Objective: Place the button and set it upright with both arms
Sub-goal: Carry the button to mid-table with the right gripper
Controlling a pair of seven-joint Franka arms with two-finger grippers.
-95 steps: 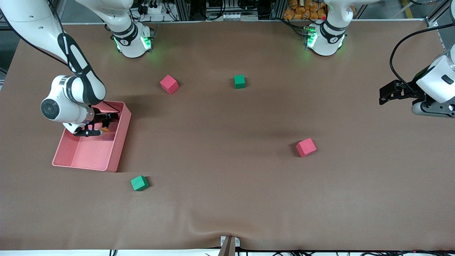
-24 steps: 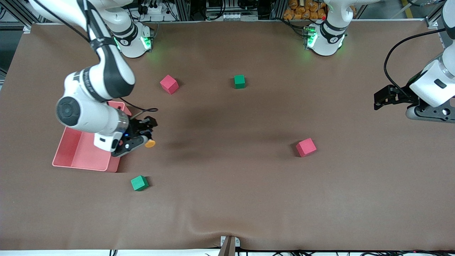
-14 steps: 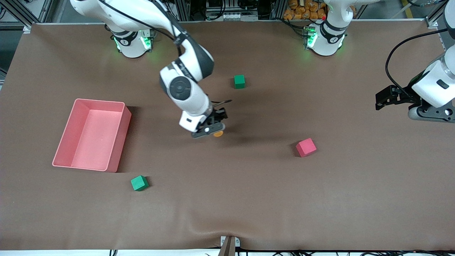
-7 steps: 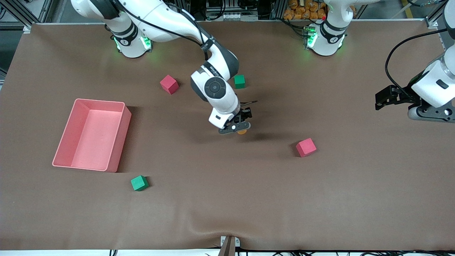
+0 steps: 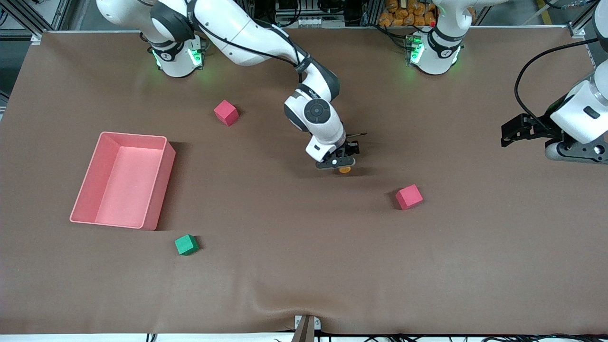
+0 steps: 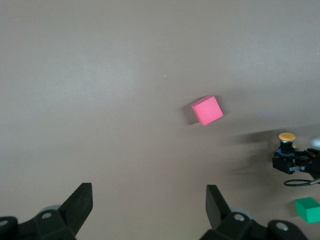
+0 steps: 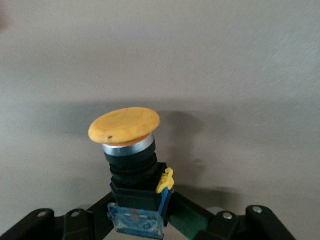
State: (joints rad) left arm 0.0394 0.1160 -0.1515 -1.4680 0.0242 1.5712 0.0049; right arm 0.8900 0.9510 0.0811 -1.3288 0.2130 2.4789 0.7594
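My right gripper (image 5: 343, 164) is shut on the button (image 5: 345, 169), holding it low over the middle of the table. In the right wrist view the black body of the button (image 7: 131, 172) sits between the fingers of my right gripper (image 7: 140, 215), and its round orange cap points away from them. The left wrist view shows the button (image 6: 286, 137) from afar. My left gripper (image 5: 510, 133) waits open over the left arm's end of the table. Between the fingertips of my left gripper (image 6: 149, 200) there is nothing.
A pink bin (image 5: 156, 185) stands toward the right arm's end. One red cube (image 5: 409, 196) lies near the button, toward the left arm's end, and shows as the red cube (image 6: 207, 110). Another red cube (image 5: 226, 112) and a green cube (image 5: 186, 244) lie apart. A second green cube (image 6: 307, 209) shows too.
The right arm has carried the button from beside the pink bin across to the table's middle. The left arm has not moved.
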